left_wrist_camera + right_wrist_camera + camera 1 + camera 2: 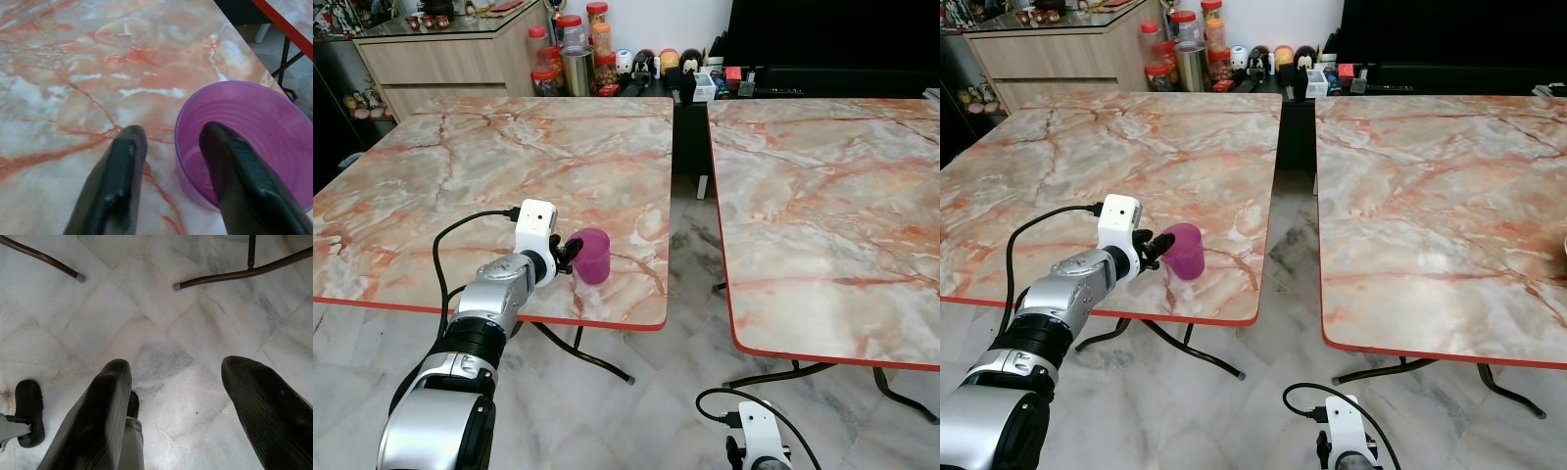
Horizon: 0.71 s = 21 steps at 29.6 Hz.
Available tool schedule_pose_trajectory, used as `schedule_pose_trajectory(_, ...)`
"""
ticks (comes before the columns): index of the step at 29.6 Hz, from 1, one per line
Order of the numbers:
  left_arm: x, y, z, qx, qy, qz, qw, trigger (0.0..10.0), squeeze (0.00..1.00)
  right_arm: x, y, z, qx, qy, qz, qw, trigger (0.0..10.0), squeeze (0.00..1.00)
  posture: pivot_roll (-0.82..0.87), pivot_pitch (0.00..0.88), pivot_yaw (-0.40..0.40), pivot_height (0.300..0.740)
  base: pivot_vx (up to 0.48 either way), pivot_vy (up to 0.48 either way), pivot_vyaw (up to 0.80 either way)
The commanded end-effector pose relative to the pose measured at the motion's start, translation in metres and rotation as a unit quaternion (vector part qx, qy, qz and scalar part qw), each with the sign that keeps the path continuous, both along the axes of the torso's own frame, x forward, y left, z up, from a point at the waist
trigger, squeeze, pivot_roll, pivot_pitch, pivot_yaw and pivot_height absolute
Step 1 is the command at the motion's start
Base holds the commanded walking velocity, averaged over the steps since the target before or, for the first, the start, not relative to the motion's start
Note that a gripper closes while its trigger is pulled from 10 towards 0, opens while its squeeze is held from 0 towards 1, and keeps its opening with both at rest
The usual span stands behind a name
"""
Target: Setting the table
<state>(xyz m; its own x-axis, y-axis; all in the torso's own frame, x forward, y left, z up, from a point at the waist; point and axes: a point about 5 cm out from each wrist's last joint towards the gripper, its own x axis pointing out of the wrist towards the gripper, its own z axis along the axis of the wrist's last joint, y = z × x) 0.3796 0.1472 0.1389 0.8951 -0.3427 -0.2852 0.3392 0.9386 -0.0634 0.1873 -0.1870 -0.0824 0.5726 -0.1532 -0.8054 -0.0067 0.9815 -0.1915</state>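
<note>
Barely begun: 1 translucent purple plastic cup [593,256] upright on left marble-pattern red-edged table [460,176], near its front edge, mouth up, long axis vertical. Left gripper [171,161] fingers straddle cup rim, 1 inside, 1 outside, gap visible, not clamped. Right gripper [195,406] spread, idle in front of right table. Remaining settings absent.

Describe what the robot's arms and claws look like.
Both arms are silver metal with black ribbed joints. The left arm ends in a white boxy wrist block with a black cable looping from it. Each claw, left claw and right claw, has two long, rounded black fingers, faintly ribbed.
</note>
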Motion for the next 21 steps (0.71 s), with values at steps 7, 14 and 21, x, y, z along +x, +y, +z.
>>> schedule_pose_trajectory(7, 0.0, 0.003, 0.004, 0.011, 0.0, -0.007, 1.0, 0.0, 0.0, 0.002, 0.003, 0.001, 0.006, -0.002, -0.007, 1.0, 10.0, 0.0, 0.01, 0.0, 0.062, 0.74, 0.0, 0.0, 0.0)
schedule_pose_trajectory(14, 0.001, 0.005, 0.007, 0.004, -0.014, 0.01, 1.0, 0.0, 0.0, 0.002, 0.003, 0.001, 0.005, -0.002, -0.007, 1.0, 10.0, 0.0, 0.01, 0.0, 0.062, 0.74, 0.0, 0.0, 0.0)
schedule_pose_trajectory(21, 0.005, 0.014, 0.027, -0.052, -0.086, 0.07, 0.992, 0.0, 0.0, 0.001, 0.0, 0.0, 0.003, 0.0, -0.005, 1.0, 10.0, 0.0, 0.0, 0.0, 0.051, 0.74, 0.0, 0.0, 0.0)
